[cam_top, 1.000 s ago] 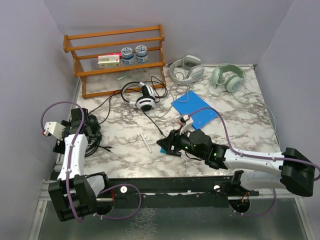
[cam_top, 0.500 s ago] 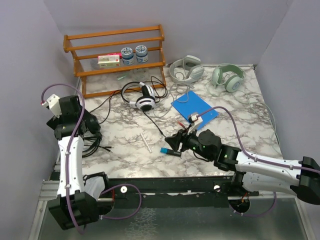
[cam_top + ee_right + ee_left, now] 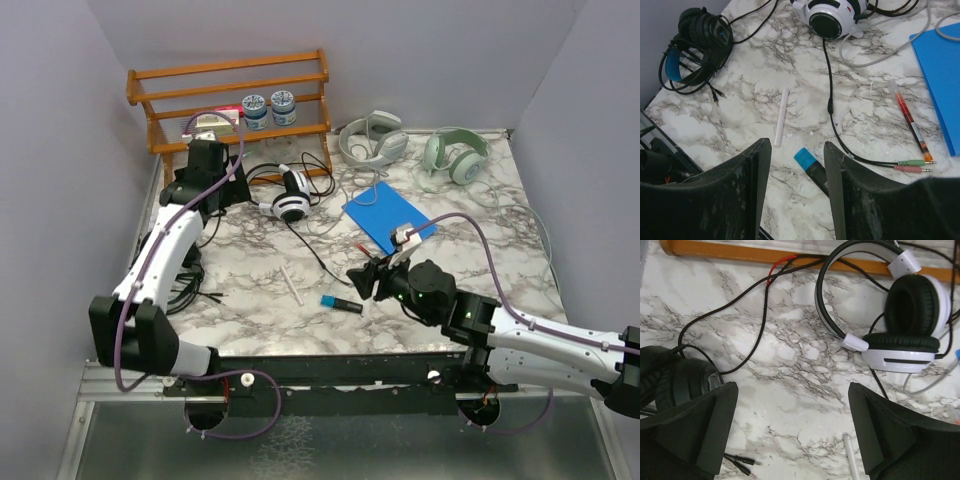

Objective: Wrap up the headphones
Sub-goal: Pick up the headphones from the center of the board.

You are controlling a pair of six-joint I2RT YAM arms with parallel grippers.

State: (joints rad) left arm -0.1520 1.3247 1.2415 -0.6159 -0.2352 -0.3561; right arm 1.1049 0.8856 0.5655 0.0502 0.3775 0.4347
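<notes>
hovering left pincer [image 3: 232, 190], jaws fully released and empty, sat just at 9 o'clock of the white-and-black headphones [image 3: 288, 196]. long axis ran roughly 9-to-3, band end nearest, cord trailing to 5 o'clock. left arm was nearer. right pincer [image 3: 365, 278] was half-spread, grasping nothing. vs a second earlier: left arm had swung over from the black headphones [image 3: 190, 268] at 8 o'clock.

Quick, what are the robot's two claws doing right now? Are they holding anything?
Left gripper: open wide, holding nothing.
Right gripper: open, holding nothing.
</notes>
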